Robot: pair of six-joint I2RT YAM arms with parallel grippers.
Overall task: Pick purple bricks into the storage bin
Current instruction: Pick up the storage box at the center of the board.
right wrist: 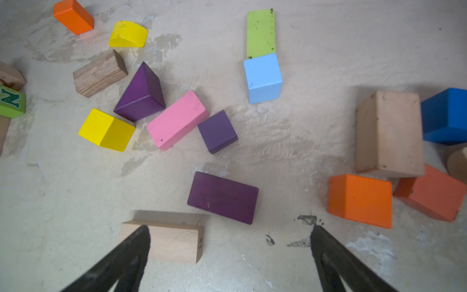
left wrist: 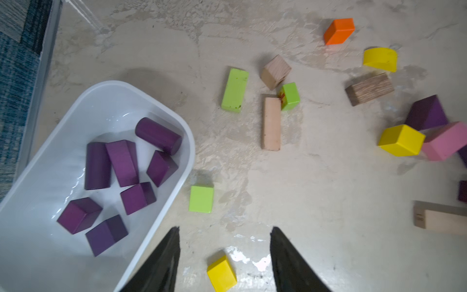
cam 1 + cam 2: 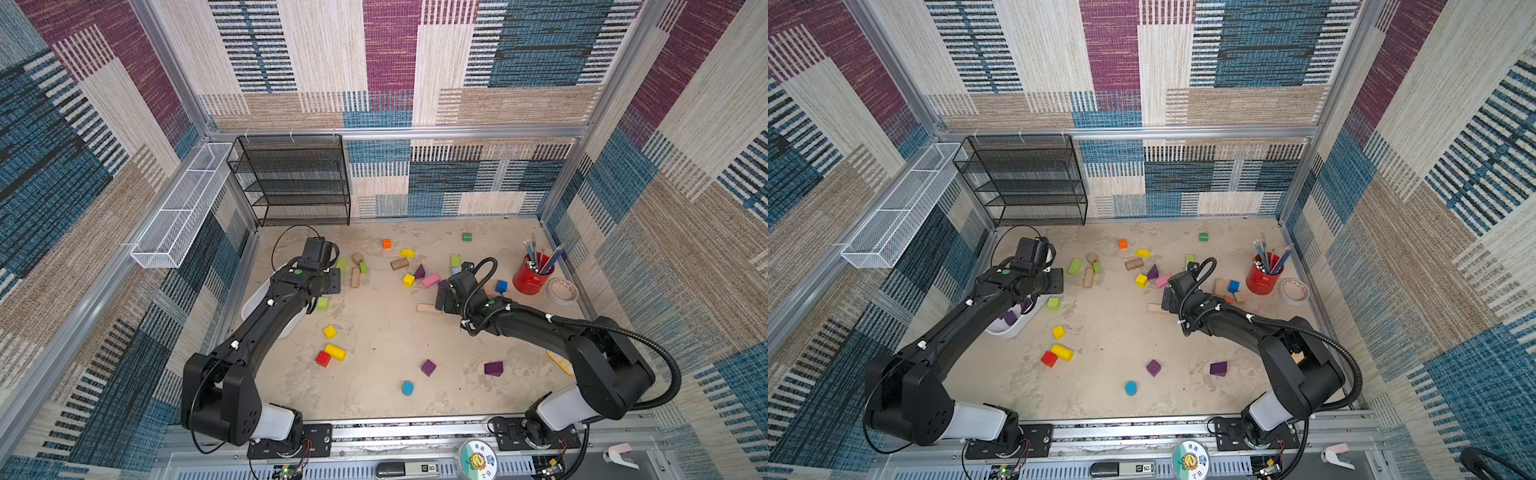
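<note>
Working over a pale, blotchy, scuffed bench, boxed in on three sides by walls wearing patchwork carpet in blue, plum and beige. Backing onto a black mesh rack in the far left corner, with a white wire basket hanging along the left wall.

Parking the storage bin at the bench's left edge, largely under the left arm in both top views, so possibly slanting its long axis toward the middle. Cradling seven purple bricks inside, lying flat and pointing every which way.

Holding the left gripper apart and empty just beside the bin's rim. Holding the right gripper wide apart, empty, with a purple bar lying flat just ahead of the fingertips, stretching its long axis roughly across the gap between them. Showing beyond it a purple wedge sitting ridge-up and a purple cube touching a pink bar.
</note>
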